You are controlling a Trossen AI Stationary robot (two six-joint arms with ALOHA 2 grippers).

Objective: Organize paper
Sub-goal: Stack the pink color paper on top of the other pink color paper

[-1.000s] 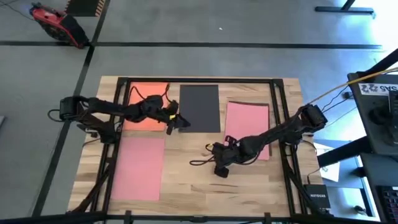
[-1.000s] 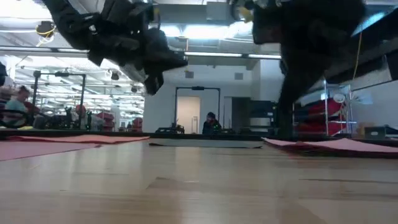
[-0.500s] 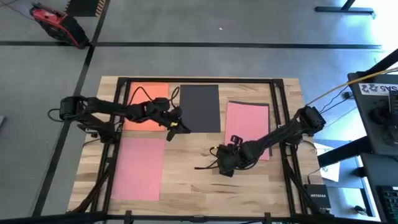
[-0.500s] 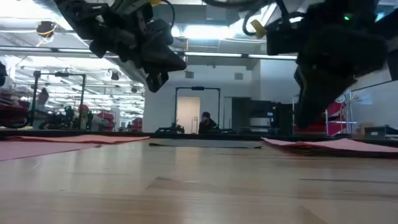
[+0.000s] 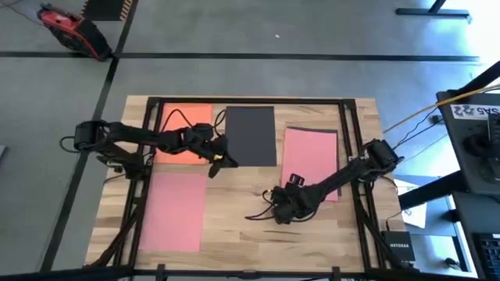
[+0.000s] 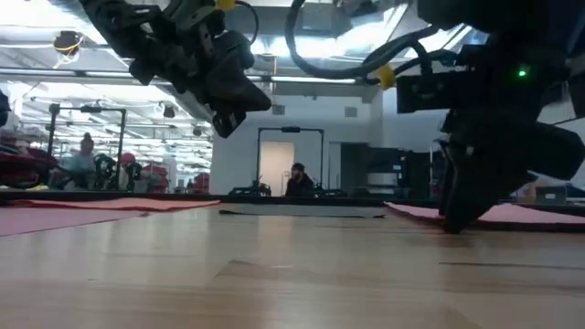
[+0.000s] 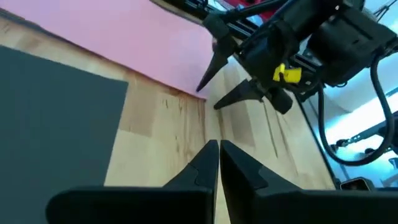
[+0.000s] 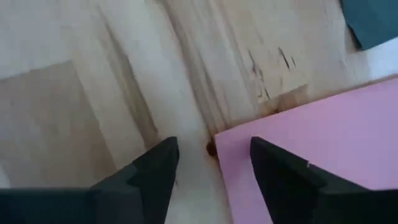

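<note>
Five sheets of paper lie flat on the wooden table: orange (image 5: 184,133) at the far left, black (image 5: 251,134) beside it, pink (image 5: 311,160) at the right, a second black one mostly under it, and another pink (image 5: 176,211) at the near left. My left gripper (image 5: 221,160) hangs shut above the table, off the black sheet's near-left corner (image 7: 124,84). My right gripper (image 5: 278,209) is open and low at the right pink sheet's near-left corner (image 8: 217,142), which shows between its two fingers (image 8: 155,165). My right gripper slants down from the table's right side, with its open fingers on either side of the pink sheet's near-left corner (image 8: 219,144). One fingertip (image 6: 452,225) is down at table level. I cannot tell whether it touches the paper, which lies flat.
Bare wood (image 5: 242,226) fills the near middle of the table between the two pink sheets. A loose cable (image 5: 256,215) trails from my right arm over it. Dark frame rails (image 5: 348,133) run along both sides of the table. A person (image 6: 296,179) sits far behind the table.
My right gripper has come down from just above the table until its fingertips are at the tabletop, by the right pink sheet's corner. The sheets have stayed where they were.
</note>
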